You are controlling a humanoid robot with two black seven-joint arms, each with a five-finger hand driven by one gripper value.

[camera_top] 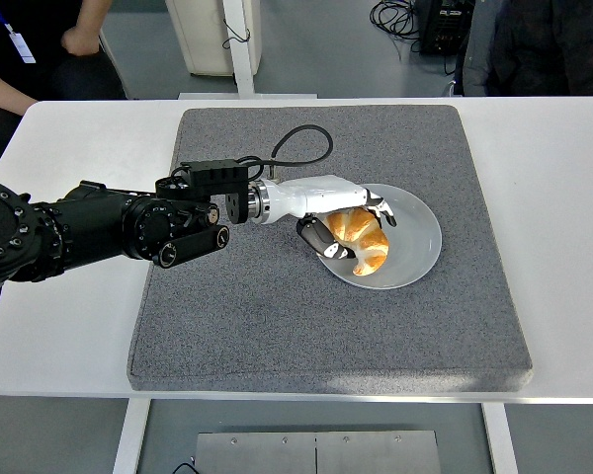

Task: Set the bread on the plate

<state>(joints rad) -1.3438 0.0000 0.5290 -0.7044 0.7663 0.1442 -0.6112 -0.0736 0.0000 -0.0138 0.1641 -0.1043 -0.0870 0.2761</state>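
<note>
While the left hand point(338, 219) releases it, the croissant point(361, 237) lies diagonally on the plate point(415, 237).

Black arm point(109, 229), apparently white robot hand point(348, 219)

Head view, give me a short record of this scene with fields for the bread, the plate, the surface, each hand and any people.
bread: croissant, over the left part of the plate, between the left hand's opening fingers
plate: white, round, on the grey mat
surface: grey mat on a white table
left hand: white, fingers opening around the croissant on the plate
right hand: not in view
people: a person at the top left, behind the table
task status: bread is at the plate, being released
</note>
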